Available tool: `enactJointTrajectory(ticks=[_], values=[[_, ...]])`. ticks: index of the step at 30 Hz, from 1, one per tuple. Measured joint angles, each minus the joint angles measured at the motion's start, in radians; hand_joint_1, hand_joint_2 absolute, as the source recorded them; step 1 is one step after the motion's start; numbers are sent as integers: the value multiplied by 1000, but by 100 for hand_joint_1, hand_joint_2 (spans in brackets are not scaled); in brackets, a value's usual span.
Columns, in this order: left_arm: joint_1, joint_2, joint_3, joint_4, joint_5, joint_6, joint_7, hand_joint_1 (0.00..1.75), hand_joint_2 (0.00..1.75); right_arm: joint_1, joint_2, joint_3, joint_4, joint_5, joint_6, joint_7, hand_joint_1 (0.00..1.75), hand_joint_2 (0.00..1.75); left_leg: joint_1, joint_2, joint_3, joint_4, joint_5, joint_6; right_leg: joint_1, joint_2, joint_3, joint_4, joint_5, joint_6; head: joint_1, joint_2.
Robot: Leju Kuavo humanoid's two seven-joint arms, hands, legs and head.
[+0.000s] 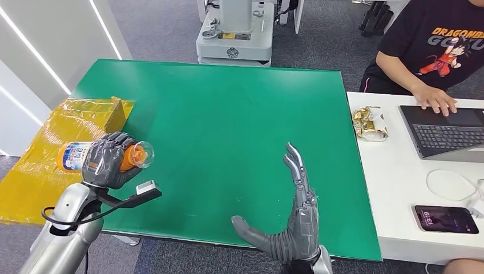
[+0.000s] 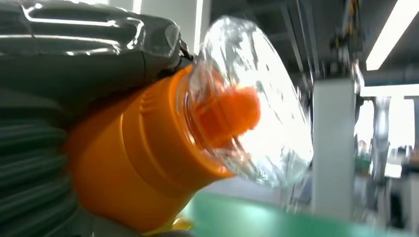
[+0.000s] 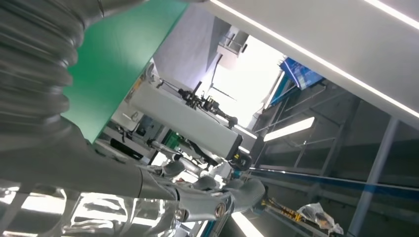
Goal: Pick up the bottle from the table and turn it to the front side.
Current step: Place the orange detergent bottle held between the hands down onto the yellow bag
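Observation:
My left hand [image 1: 107, 160] grips an orange bottle [image 1: 73, 155] with a white and blue label, held sideways above the green table's [image 1: 228, 114] left edge. Its clear cap [image 1: 144, 154] points right toward the table middle. In the left wrist view the bottle's orange shoulder [image 2: 138, 163] and clear cap [image 2: 257, 103] fill the space beside my grey hand [image 2: 74, 54]. My right hand [image 1: 291, 220] is open near the table's front edge, palm facing left, fingers stretched forward and holding nothing. In the right wrist view its grey cover [image 3: 34, 74] lies against the green table [image 3: 118, 59].
A yellow-wrapped box [image 1: 63, 128] lies on the table's left side. A white desk [image 1: 399, 188] on the right carries a laptop [image 1: 448, 131], a phone [image 1: 446, 220] and a snack packet [image 1: 370, 123]. A person [image 1: 434, 51] sits there, one hand on the laptop. A machine base [image 1: 234, 40] stands beyond the table.

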Motion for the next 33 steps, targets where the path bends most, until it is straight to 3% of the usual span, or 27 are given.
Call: enactJointTrajectory(ticks=[5, 11, 15, 27, 33], values=[[-61, 25, -19, 121, -7, -36, -11, 175, 175, -6, -4, 0, 1, -22, 11, -6, 0, 175, 0, 0, 0, 0, 0, 0, 0, 0, 0, 0, 0, -1, 0, 0], [-185, 74, -106, 304, -241, -24, 37, 175, 175, -34, -13, 6, 15, -61, 9, -16, 0, 175, 0, 0, 0, 0, 0, 0, 0, 0, 0, 0, 1, -1, 0, 0], [-251, 89, -156, 408, -308, -24, 47, 175, 175, -42, -17, 16, 27, -67, -2, -20, 0, 175, 0, 0, 0, 0, 0, -1, 0, 0, 0, 0, 1, -1, 0, 0], [-382, 89, -246, 610, -371, -46, 8, 175, 175, -67, -21, 38, 54, -95, -14, -19, 0, 175, 0, 0, -1, 0, 0, -1, 0, 0, -1, 1, 1, -1, 0, 0], [-411, 83, -275, 683, -360, -51, -13, 175, 175, -71, -22, 45, 62, -102, -23, -19, 0, 175, 0, 0, -1, 0, 0, -1, 0, 1, -1, 1, 1, -1, 0, 0]])
